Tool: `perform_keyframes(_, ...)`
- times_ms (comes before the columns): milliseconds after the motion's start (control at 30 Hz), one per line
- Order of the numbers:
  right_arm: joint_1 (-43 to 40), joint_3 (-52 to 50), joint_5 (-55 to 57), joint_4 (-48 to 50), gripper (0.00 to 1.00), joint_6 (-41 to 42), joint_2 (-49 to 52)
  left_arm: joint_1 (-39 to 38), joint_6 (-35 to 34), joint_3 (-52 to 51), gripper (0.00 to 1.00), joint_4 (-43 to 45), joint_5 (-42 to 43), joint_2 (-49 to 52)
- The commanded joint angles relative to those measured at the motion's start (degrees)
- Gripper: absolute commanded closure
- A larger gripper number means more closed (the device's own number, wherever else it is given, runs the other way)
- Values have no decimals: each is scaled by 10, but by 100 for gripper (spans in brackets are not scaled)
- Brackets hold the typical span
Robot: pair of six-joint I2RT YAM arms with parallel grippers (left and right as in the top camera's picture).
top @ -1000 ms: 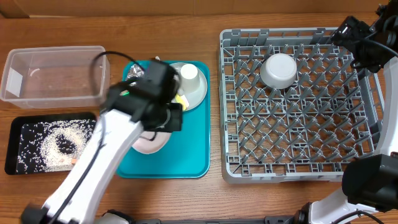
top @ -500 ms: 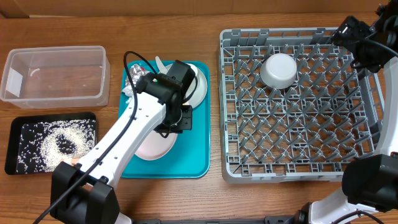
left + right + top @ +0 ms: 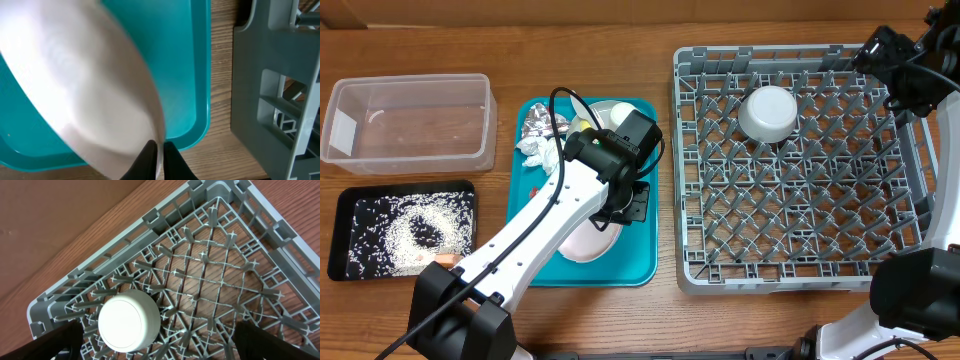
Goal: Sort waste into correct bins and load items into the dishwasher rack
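My left gripper (image 3: pixel 634 204) is shut on the rim of the white plate (image 3: pixel 578 240), which is tilted above the teal tray (image 3: pixel 638 262). In the left wrist view its fingertips (image 3: pixel 148 156) pinch the plate's (image 3: pixel 85 85) thin edge, close to the tray's right rim (image 3: pixel 201 75). A foil ball (image 3: pixel 535 124) and a white napkin (image 3: pixel 536 150) lie at the tray's back left. The small white cup (image 3: pixel 620 113) shows partly behind my arm. A white bowl (image 3: pixel 767 112) sits upside down in the grey dishwasher rack (image 3: pixel 800 240). My right gripper (image 3: pixel 888 58) hangs open over the rack's far right corner, to the right of the bowl (image 3: pixel 129 320).
The clear tub (image 3: pixel 405 120) stands at the back left. In front of it the black tray (image 3: pixel 340 235) holds scattered rice, with an orange cube (image 3: pixel 445 258) at its near right corner. A strip of bare wood separates the teal tray from the rack (image 3: pixel 280 75).
My left arm has swung right across the teal tray, bringing the white plate towards the tray's right side. The foil and napkin are now uncovered. The right arm has not moved.
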Motion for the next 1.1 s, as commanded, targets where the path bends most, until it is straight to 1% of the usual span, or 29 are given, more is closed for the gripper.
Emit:
perform_keyframes(0,-1,6,6,2,0,2,-19,-2,-15,-6,85,-2,-9,0)
perform_keyframes(233,-1,6,6,2,0,2,-20,-2,-17,-13,87,-6,-5,0)
perform_keyframes(400,-1,6,6,2,0,2,-19,-2,-16,25,90,-37,-6,-1)
perform_keyframes(433,-1,6,6,2,0,2,-20,1,-16,57,80,-63,-26,-3)
perform_keyframes(467,-1,6,6,2,0,2,-20,4,-16,74,62,-77,-41,-4)
perform_keyframes(500,-1,6,6,2,0,2,-19,7,-16,94,34,-93,-58,-4)
perform_keyframes(533,-1,6,6,2,0,2,-20,11,-17,112,2,-106,-74,-4)
perform_keyframes(567,-1,6,6,2,0,2,-20,17,-19,130,0,-119,-89,-4)
perform_keyframes(667,-1,6,6,2,0,2,-19,50,-36,185,0,-158,-125,-4)
perform_keyframes(733,-1,6,6,2,0,2,-20,83,-50,210,0,-175,-140,-4)
perform_keyframes(767,-1,6,6,2,0,2,-19,118,-60,222,0,-183,-146,-4)
perform_keyframes(967,-1,6,2,2,0,3,-19,239,-61,223,0,-198,-145,-3)
perform_keyframes(1067,-1,6,-25,4,0,3,-19,291,-61,223,0,-201,-140,-3)
